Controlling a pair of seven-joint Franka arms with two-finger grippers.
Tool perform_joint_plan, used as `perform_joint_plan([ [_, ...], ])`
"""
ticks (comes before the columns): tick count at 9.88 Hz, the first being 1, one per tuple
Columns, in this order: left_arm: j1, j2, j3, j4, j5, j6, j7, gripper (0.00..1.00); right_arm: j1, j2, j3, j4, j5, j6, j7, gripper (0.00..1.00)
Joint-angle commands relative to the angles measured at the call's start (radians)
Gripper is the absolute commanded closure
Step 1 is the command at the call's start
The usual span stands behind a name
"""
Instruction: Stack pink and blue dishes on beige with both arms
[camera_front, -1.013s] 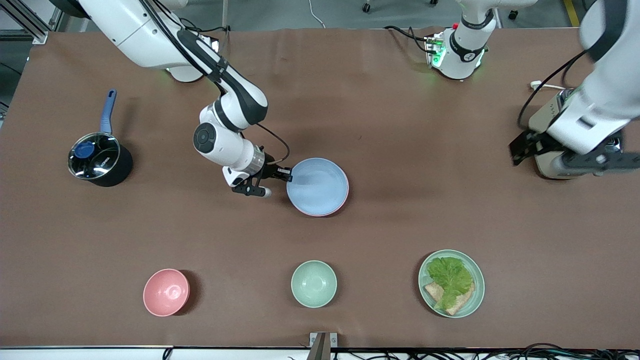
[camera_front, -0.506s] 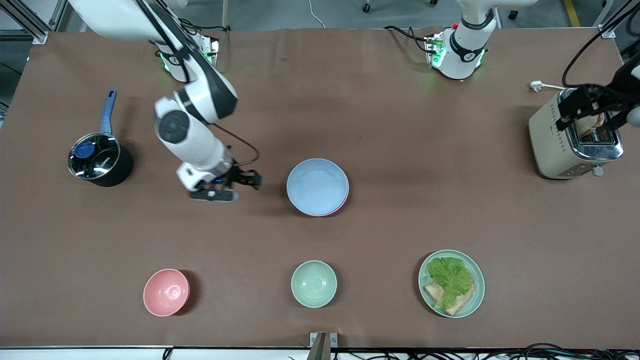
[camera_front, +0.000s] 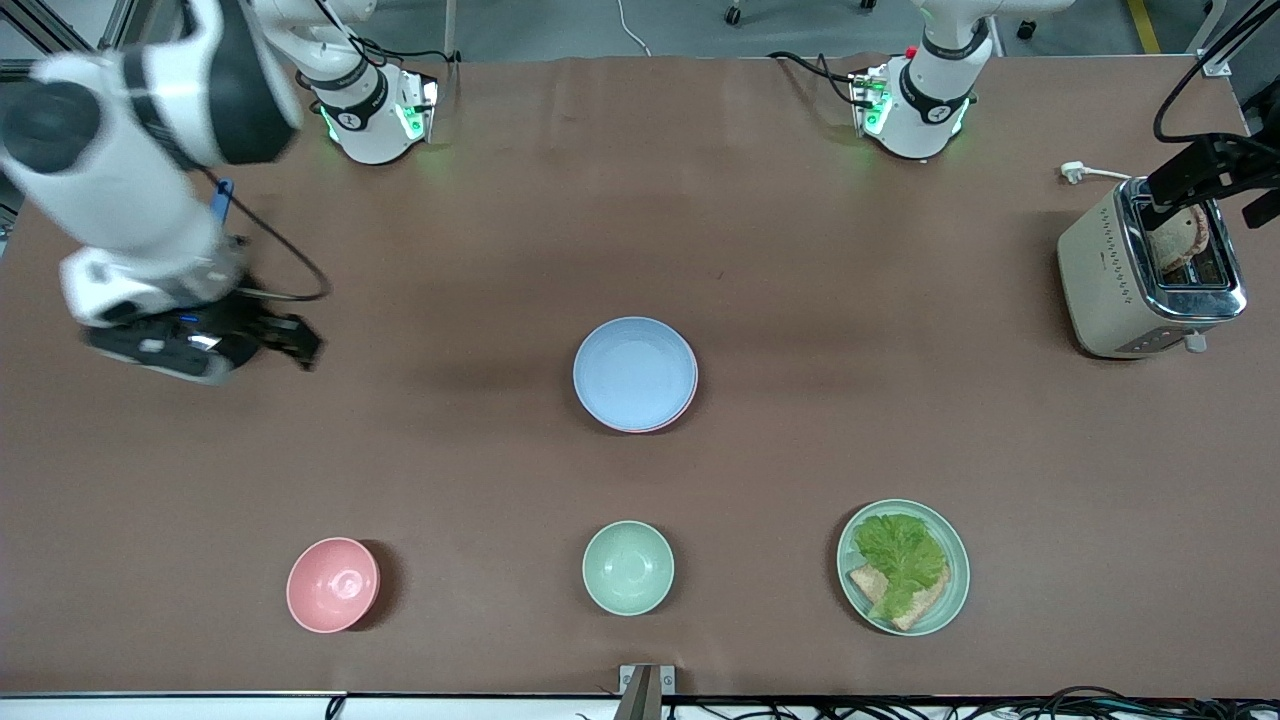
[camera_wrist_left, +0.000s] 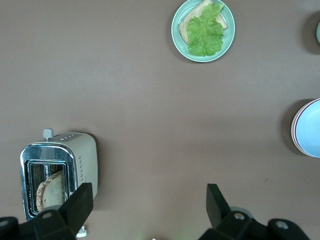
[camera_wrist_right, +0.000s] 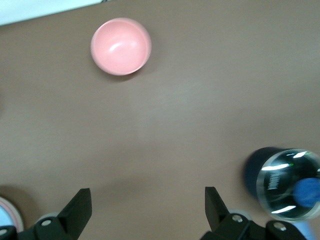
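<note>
The light blue plate (camera_front: 634, 370) lies on top of a stack in the middle of the table. The pale pink plate (camera_front: 688, 398) shows only as a thin rim under it. The beige plate is hidden from view. In the left wrist view the blue plate (camera_wrist_left: 311, 129) and pink rim (camera_wrist_left: 294, 131) sit at the frame's edge. My right gripper (camera_front: 293, 343) hangs open and empty over the table by the pot, well apart from the stack; its wrist view shows the jaws wide (camera_wrist_right: 147, 207). My left gripper (camera_front: 1213, 192) is open over the toaster, jaws wide (camera_wrist_left: 147, 205).
A toaster (camera_front: 1108, 282) holding bread stands at the left arm's end. A dark pot (camera_wrist_right: 286, 184) with a blue handle (camera_front: 221, 200) sits under my right arm. Near the front camera are a pink bowl (camera_front: 332, 584), a mint-green bowl (camera_front: 627, 567) and a mint plate (camera_front: 952, 590) with lettuce and toast.
My right gripper has left the blue plate's rim and swung off toward the pot. My left arm has drawn back over the toaster. The stack has not moved.
</note>
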Motion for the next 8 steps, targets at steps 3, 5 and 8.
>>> perform_joint_plan([
  [3, 0.017, -0.021, -0.028, -0.060, -0.006, 0.004, 0.009, 0.00, 0.003, -0.045, -0.215, 0.222, 0.119, -0.316, -0.236, 0.00],
  [5, 0.015, -0.023, -0.026, -0.067, -0.009, 0.004, 0.003, 0.00, -0.003, -0.039, -0.229, 0.314, 0.142, -0.434, -0.326, 0.00],
  [8, 0.017, -0.023, -0.021, -0.068, -0.022, 0.000, 0.007, 0.00, -0.003, -0.036, -0.225, 0.290, 0.142, -0.400, -0.375, 0.00],
])
